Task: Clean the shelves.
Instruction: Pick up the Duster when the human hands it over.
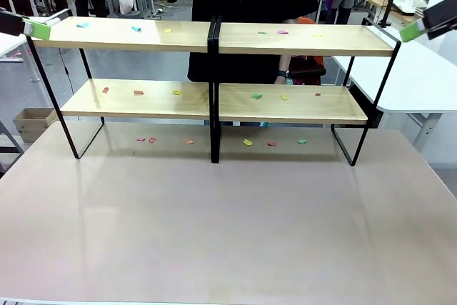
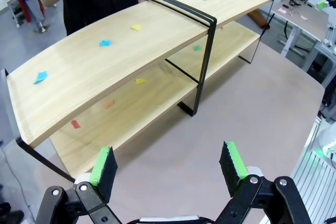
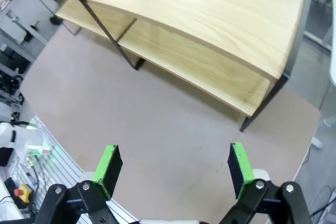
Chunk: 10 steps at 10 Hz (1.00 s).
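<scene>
Standing toward the table's (image 1: pixel 228 233) far side: the shelves (image 1: pixel 214 37), coloured paper scraps (image 1: pixel 136 28) dotting every board and underneath. Hanging off either end, spread wide and empty: left gripper (image 2: pixel 167 153), right gripper (image 3: pixel 174 153). Best to start on top, sweeping scraps forward, clear of the frame.

Person (image 1: pixel 243 5) cropped at top edge, left claw (image 1: pixel 36 28), right claw (image 1: pixel 420 29) clipped at sides

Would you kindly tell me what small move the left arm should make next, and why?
Probably ease the open, empty left tool toward the blue scrap at the shelves' nearest top-board end; it is the closest of the scraps littering both tiers.
</scene>
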Motion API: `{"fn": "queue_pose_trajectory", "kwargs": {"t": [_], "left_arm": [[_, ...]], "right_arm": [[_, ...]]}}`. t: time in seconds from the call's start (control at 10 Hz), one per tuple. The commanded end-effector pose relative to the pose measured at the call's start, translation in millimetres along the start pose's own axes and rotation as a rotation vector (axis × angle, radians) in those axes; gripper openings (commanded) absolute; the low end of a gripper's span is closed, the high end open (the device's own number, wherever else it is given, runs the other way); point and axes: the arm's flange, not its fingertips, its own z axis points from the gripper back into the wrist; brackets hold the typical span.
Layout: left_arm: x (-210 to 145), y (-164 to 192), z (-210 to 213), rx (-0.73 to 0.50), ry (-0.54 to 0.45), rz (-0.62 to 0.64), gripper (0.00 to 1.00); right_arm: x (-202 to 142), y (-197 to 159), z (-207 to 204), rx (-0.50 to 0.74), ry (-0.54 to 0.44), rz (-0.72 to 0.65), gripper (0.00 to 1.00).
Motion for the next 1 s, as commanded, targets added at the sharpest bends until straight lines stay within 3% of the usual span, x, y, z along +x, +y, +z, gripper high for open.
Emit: {"fn": "queue_pose_trajectory", "kwargs": {"t": [0.0, 0.3, 0.9], "left_arm": [[-0.7, 1.0, 0.6, -0.015, -0.01, 0.003, 1.0], [-0.7, 1.0, 0.6, -0.015, -0.01, 0.003, 1.0], [-0.7, 1.0, 0.6, -0.015, -0.01, 0.003, 1.0]], "right_arm": [[3.2, 1.1, 7.3, 0.069, -0.068, 0.049, 1.0], [1.2, 7.1, 33.7, 0.087, -0.188, 0.071, 1.0], [-0.9, 6.0, 44.2, 0.059, -0.223, 0.052, 1.0]]}}
